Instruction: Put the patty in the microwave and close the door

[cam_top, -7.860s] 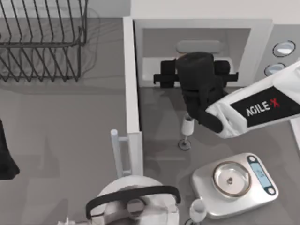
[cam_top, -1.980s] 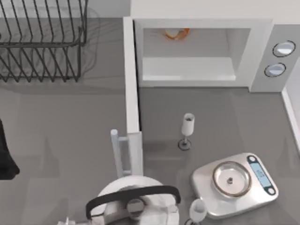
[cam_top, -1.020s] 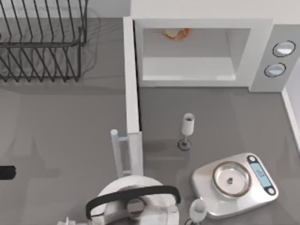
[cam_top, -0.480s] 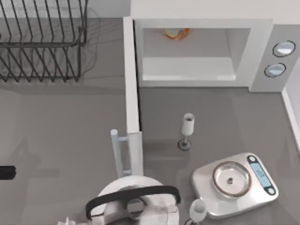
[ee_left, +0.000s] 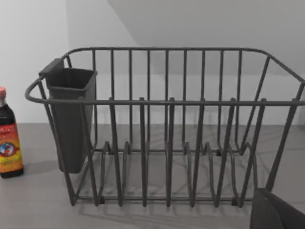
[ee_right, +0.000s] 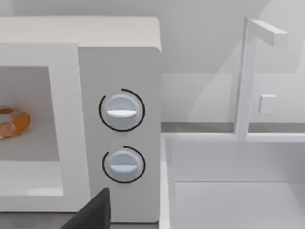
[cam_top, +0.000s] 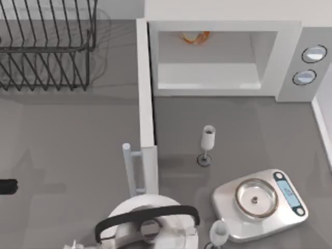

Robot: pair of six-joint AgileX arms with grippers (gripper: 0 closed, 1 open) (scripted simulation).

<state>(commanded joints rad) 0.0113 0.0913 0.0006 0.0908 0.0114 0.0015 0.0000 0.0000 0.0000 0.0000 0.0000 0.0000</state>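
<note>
The left end effector (cam_top: 7, 186) sits at the bench's (cam_top: 78, 129) left edge (grip state: cannot tell). The patty (cam_top: 195, 37) lies deep inside the microwave (cam_top: 280, 57); the door (cam_top: 146, 104) stands wide open.

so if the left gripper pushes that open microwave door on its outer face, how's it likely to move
The door stands wide open, edge-on from above, so it probably swings stiffly about its hinge by the microwave rather than bending. Pushing near the bar handle would likely take the least effort. The slim wine glass stands inside its arc and looks apt to tip.
</note>
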